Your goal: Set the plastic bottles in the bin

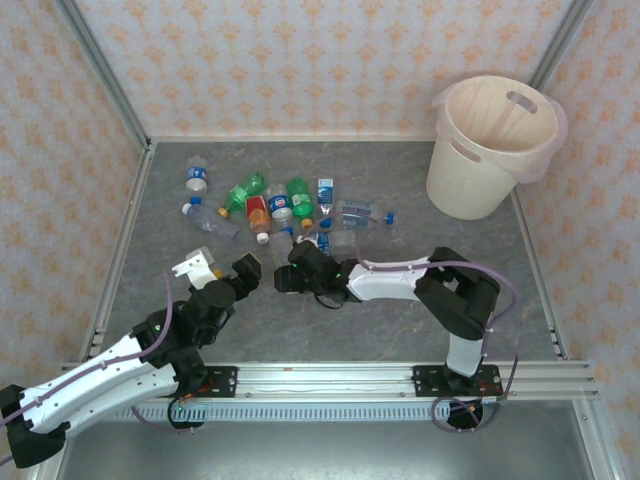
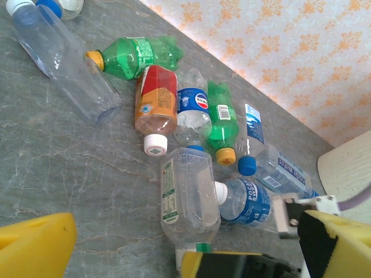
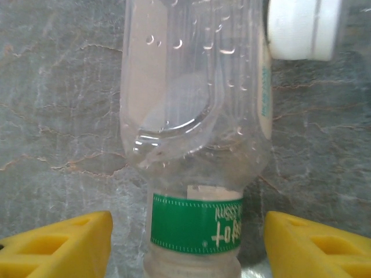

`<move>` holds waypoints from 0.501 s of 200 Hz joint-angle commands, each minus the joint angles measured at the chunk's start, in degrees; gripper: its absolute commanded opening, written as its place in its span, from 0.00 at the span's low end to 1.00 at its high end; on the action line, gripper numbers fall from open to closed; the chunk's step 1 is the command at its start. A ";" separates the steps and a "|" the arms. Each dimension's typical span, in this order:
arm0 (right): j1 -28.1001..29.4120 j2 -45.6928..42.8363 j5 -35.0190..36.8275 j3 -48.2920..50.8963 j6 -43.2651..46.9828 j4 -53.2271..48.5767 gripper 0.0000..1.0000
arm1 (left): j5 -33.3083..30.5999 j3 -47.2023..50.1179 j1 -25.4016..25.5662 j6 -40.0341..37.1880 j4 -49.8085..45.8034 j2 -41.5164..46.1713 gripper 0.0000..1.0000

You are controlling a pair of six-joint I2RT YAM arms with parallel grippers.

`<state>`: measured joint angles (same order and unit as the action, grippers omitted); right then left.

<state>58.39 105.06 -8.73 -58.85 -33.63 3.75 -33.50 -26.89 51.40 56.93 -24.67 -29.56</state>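
Glossy clear plastic bottles [image 2: 188, 202], tabletop [image 2: 52, 168] matt w/ marbled grey finish, bin [image 1: 470, 185] smooth plastic.

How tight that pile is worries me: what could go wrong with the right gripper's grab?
The right gripper straddles the narrow green-banded neck of the clear bottle with gaps either side; the dented bottle may slip out when squeezed.
A neighbour's white cap lies against the bottle, so lifting may drag it along.
The open left gripper sits close by; the two might bump.
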 commanded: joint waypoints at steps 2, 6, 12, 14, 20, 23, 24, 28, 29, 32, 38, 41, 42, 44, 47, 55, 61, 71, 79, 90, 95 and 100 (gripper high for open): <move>0.43 2.57 0.14 -2.93 0.23 -1.36 0.66 | -0.70 -1.49 0.27 -1.66 -0.93 0.99 0.99; 0.45 2.96 0.26 -3.19 0.23 -1.50 0.65 | -0.64 -1.48 0.22 -1.73 -0.91 1.15 0.99; 0.45 3.55 0.33 -3.45 0.23 -1.61 0.64 | -0.69 -1.41 0.23 -1.73 -1.07 1.16 0.99; 0.51 3.70 0.30 -3.55 0.23 -1.70 0.63 | -0.69 -1.34 0.25 -1.69 -1.08 1.23 0.99; 0.61 4.10 0.46 -3.80 0.23 -1.86 0.63 | -0.73 -1.23 0.24 -1.73 -1.10 1.28 0.99; 0.62 4.27 0.46 -3.89 0.23 -1.90 0.63 | -0.70 -1.15 0.24 -1.73 -1.12 1.32 0.99; 0.65 4.36 0.46 -3.90 0.23 -1.90 0.63 | -0.70 -1.15 0.26 -1.73 -1.10 1.29 0.99; 0.70 4.45 0.47 -3.90 0.25 -1.90 0.62 | -0.70 -1.06 0.28 -1.73 -1.17 1.43 0.99; 0.77 4.45 0.51 -3.90 0.24 -1.90 0.62 | -0.70 -1.01 0.28 -1.73 -1.17 1.43 0.99; 0.84 4.53 0.53 -3.89 0.23 -1.90 0.62 | -0.69 -0.97 0.24 -1.67 -1.23 1.50 0.99; 0.86 4.63 0.62 -3.90 0.23 -1.97 0.61 | -0.72 -0.88 0.28 -1.72 -1.24 1.57 0.99; 0.94 4.63 0.63 -3.84 0.23 -1.99 0.61 | -0.70 -0.83 0.21 -1.65 -1.18 1.58 0.99; 0.98 4.63 0.64 -3.83 0.23 -1.99 0.61 | -0.70 -0.81 0.20 -1.69 -1.18 1.64 0.99; 0.99 4.63 0.64 -3.82 0.23 -1.99 0.61 | -0.74 -0.80 0.26 -1.70 -1.18 1.69 0.99; 1.09 4.68 0.67 -3.75 0.18 -1.99 0.60 | -0.74 -0.70 0.25 -1.73 -1.12 1.69 0.99; 1.12 4.65 0.79 -3.65 0.23 -1.99 0.58 | -0.61 -0.70 0.25 -1.76 -0.92 1.72 0.99; 1.20 4.67 0.95 -3.64 0.23 -2.08 0.56 | -0.66 -0.70 0.23 -1.82 -0.73 1.79 0.99; 1.26 4.50 1.22 -3.56 0.22 -2.23 0.53 | -0.52 -0.86 0.27 -1.87 -0.64 1.77 0.99; 1.37 4.46 1.41 -3.48 0.32 -2.21 0.51 | -0.56 -1.00 0.27 -1.93 -0.59 1.70 0.99; 1.46 4.39 1.72 -3.46 0.45 -2.32 0.48 | -0.56 -1.27 0.28 -1.99 -0.85 1.59 0.99; 1.46 4.41 1.87 -3.53 0.57 -2.46 0.47 | -0.56 -1.45 0.23 -1.99 -1.10 1.52 0.99; 1.53 4.41 2.12 -3.63 0.71 -2.78 0.46 | -0.53 -1.70 0.21 -1.93 -1.23 1.45 0.99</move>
<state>59.33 109.21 -8.78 -61.63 -33.54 2.74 -33.50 -26.94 51.40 56.42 -24.71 -28.34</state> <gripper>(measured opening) 0.477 0.992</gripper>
